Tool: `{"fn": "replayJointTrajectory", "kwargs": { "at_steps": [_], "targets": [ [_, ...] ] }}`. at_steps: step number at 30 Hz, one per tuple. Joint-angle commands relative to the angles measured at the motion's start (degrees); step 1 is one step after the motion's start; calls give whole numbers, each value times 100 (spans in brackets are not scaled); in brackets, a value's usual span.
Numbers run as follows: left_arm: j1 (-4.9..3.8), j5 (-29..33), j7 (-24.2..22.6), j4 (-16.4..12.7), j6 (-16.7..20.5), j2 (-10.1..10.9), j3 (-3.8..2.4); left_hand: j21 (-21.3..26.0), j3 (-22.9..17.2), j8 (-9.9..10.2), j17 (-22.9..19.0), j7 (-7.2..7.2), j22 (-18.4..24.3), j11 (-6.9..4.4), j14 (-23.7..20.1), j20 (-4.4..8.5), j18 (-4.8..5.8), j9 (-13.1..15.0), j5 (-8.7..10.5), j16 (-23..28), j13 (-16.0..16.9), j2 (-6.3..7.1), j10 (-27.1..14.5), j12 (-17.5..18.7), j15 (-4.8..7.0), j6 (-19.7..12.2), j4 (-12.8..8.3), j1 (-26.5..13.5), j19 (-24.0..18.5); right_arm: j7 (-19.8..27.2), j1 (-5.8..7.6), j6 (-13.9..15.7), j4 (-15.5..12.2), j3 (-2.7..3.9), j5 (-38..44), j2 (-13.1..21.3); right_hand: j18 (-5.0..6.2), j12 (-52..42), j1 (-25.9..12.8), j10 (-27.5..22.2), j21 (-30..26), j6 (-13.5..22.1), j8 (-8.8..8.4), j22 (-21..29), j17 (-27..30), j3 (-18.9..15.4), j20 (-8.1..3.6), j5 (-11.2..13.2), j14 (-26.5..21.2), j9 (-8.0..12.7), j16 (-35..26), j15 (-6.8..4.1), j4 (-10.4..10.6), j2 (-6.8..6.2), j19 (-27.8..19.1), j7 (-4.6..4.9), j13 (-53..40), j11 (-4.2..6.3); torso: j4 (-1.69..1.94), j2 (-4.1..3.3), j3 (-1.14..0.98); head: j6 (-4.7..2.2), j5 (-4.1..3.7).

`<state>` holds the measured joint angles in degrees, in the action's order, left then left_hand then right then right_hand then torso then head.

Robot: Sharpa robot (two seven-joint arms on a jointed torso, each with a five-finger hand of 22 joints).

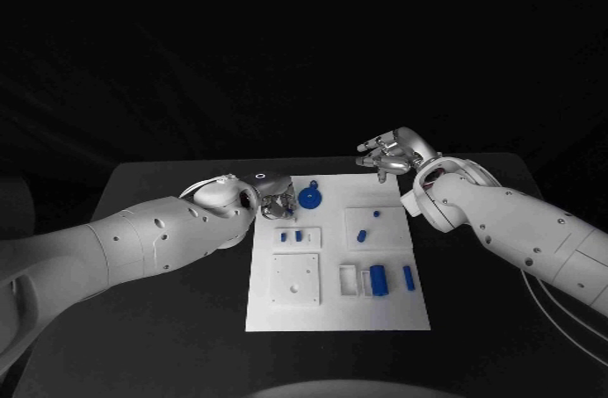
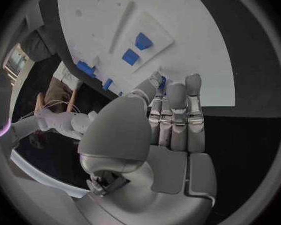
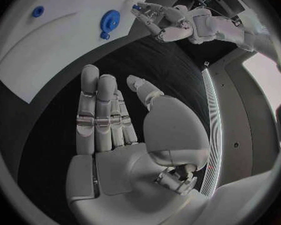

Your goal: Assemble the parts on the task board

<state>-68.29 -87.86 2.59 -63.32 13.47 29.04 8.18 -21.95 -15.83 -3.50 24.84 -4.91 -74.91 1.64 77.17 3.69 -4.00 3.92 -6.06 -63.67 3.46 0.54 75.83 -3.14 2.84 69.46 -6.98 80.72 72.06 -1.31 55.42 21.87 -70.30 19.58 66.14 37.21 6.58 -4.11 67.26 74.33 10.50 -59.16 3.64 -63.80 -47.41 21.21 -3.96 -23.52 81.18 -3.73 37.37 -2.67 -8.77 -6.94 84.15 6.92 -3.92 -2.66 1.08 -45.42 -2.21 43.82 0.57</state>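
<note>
left hand (image 1: 275, 206) at task board (image 1: 393, 314) edge | grasp unclear | right hand (image 1: 387, 155) empty

Black table (image 1: 177, 319) carries white plate at its middle, matte bare surface around it on all sides. Dark backdrop (image 1: 304, 55) hangs beyond table's far edge.

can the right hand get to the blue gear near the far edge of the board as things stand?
Probably yes. The right hand hovers open off the task board's far right corner, and the blue gear lies uncovered. But the left hand sits close beside the gear, so space is tight.
</note>
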Motion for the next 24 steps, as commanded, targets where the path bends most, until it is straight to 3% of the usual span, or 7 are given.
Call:
{"fn": "replayJointTrajectory", "kwargs": {
  "at_steps": [1,24],
  "targets": [
    [-5,96,-61,5,-162,-25,1,-28,-9,-19,9,-5,-112,-4,45,14,-117,8,26,-3,4,-14,-3,-27,2,11,39,-44,-31,34,0,-60,-11,2,7,-6,113,24,-57,30,29,-32,-5,8,6,31,26,-36,-25,0,34,17,-5,-22,182,20,7,1,-1,3,-2,7,1],
    [3,228,-79,88,-261,-108,33,-32,-4,-20,16,-8,-114,-2,40,20,-113,9,32,-8,4,-34,-10,-27,5,2,40,-37,-21,37,0,-61,-7,2,7,-18,116,22,-52,20,38,-40,-4,37,21,30,29,-42,-29,0,46,19,-10,-24,181,19,7,-2,1,2,4,10,-12]
  ]
}}
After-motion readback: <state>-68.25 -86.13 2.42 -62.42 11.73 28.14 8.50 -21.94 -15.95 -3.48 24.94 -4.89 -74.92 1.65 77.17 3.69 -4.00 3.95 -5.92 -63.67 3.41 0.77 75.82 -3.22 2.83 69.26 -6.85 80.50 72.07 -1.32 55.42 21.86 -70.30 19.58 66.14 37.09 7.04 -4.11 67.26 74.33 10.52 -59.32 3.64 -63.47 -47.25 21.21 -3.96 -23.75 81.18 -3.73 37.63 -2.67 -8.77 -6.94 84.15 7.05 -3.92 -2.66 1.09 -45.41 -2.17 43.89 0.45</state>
